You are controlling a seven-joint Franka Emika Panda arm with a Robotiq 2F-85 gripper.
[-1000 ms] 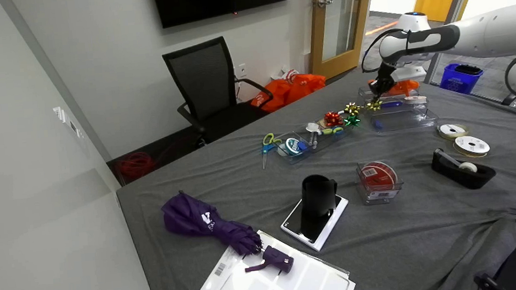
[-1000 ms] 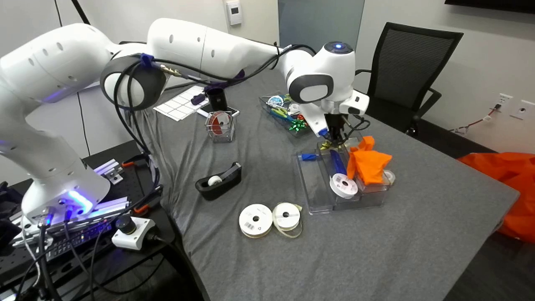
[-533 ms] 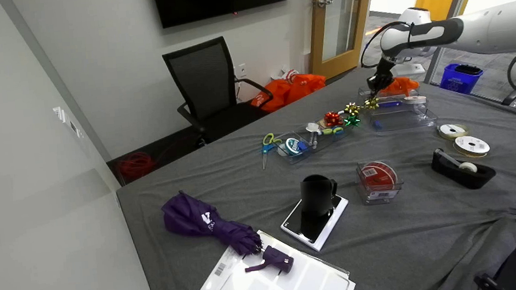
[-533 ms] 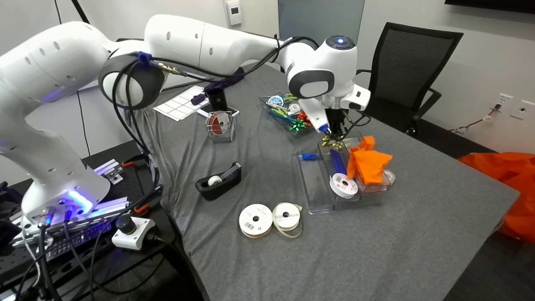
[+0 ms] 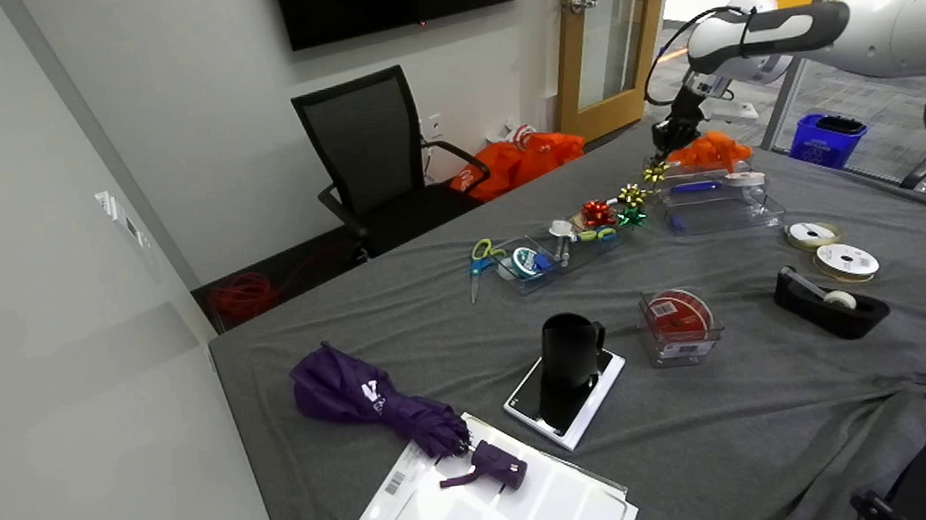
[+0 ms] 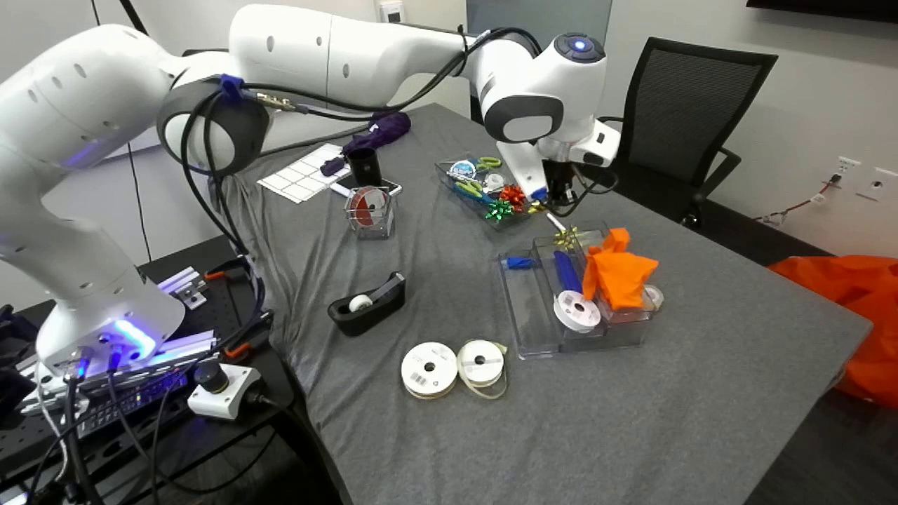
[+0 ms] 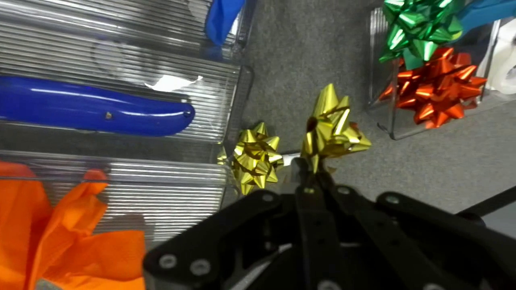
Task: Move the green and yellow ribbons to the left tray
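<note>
The tool is clamped on 1 yellow gift bow near the tabletop's far edge; carry it high, gripping lightly, clear of the loose yellow bow beside the clear organizer.

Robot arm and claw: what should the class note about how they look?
The arm is glossy white, with rounded segments, grey dots and dark grey bands. Black cables run along it past a blue fastener; a round dark cap carries a blue light. The claw is black, with jointed bars and silver-coloured screws.
</note>
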